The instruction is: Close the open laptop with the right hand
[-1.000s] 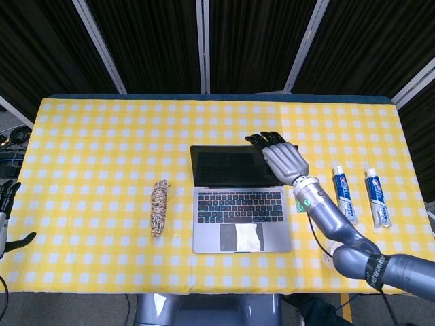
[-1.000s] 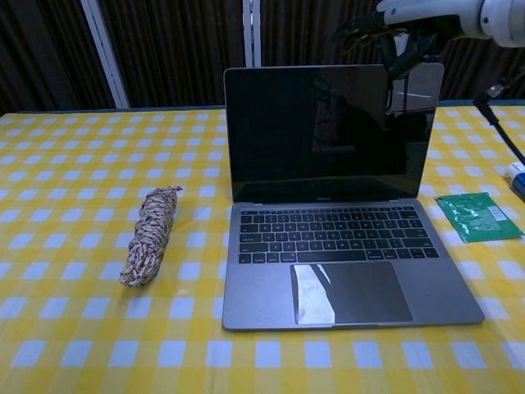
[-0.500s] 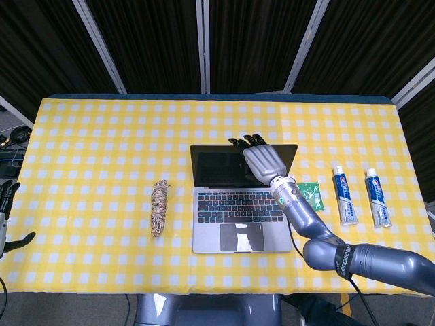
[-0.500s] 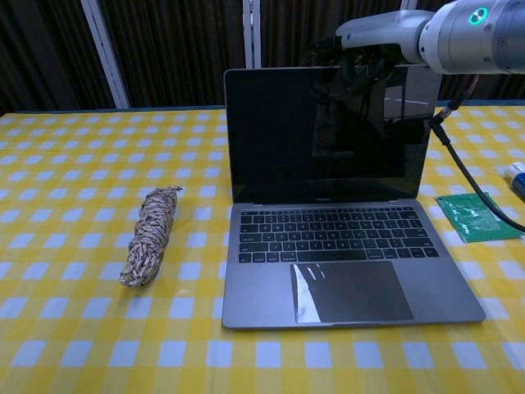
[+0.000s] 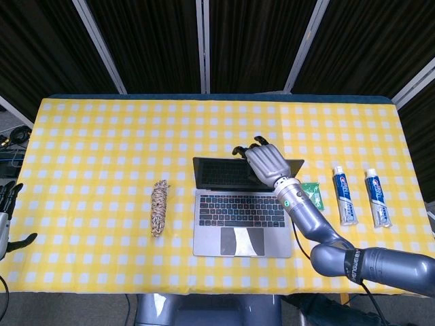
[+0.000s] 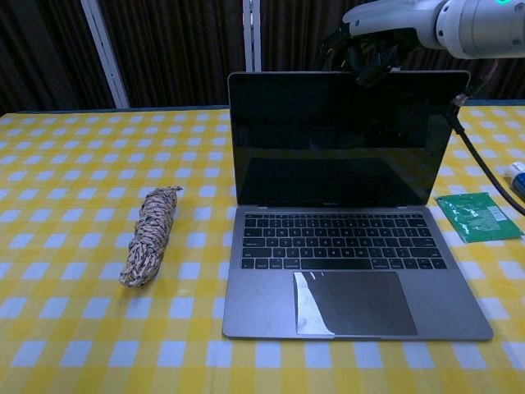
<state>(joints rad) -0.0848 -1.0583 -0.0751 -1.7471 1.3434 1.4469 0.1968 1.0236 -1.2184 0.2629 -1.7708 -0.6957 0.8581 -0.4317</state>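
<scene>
Resting on the top edge of the laptop (image 5: 243, 207) lid, the right hand (image 5: 266, 161) is seen palm-down with its fingers (image 6: 361, 57) curled over the rim toward the back of the screen; nothing is gripped, only the lid edge is touched. In the chest view the same hand (image 6: 369, 37) is shown at the upper middle-right of the screen frame, fingertips hooked over the bezel. The laptop is placed at the centre of the counter (image 5: 95, 136), on the yellow-and-white checked cloth, lid open and close to upright, screen dark, keyboard and trackpad exposed. A glare patch is visible on the trackpad. A bundle of coiled rope (image 5: 159, 206) is laid to the laptop's left, apart from it, lengthwise front to back. A small green packet (image 6: 477, 216) is lying flat just beside the laptop's right edge, partly hidden under the right forearm in the head view. Two toothpaste tubes (image 5: 344, 195) are laid side by side further right, well apart from the laptop, not touching each other. The left hand (image 5: 7, 217) is parked off the counter's left edge, fingers apart, nothing held. Dark curtained panels with metal frames are seen behind the counter.
</scene>
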